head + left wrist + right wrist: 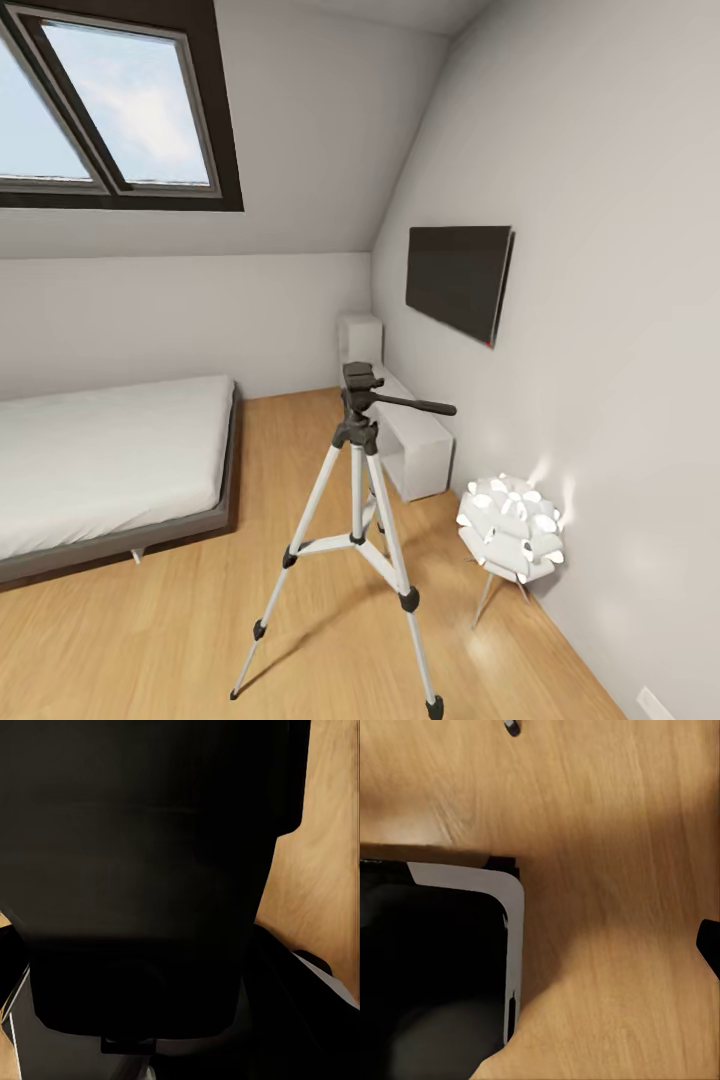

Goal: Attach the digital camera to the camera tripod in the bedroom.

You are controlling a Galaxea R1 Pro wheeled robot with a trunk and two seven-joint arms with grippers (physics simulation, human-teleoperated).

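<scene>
The camera tripod [356,470] stands on the light wood floor of the bedroom, in the middle of the head view. It has silver-white legs, and its black head [361,384] carries nothing. Its long pan handle [420,406] points right. A black boxy mass, the digital camera [142,870], sits right in front of the left wrist camera, held in my left gripper and hiding the fingers. In the right wrist view my right gripper [547,945] hangs open over the floor, one black fingertip [709,945] at the edge. One tripod foot [512,727] shows there too.
A low grey bed [100,460] with a white mattress lies left of the tripod. A white bench [415,445], a glowing white lamp [512,530] and a dark wall screen [460,280] line the right wall. My own black and white base [450,967] is below the right arm.
</scene>
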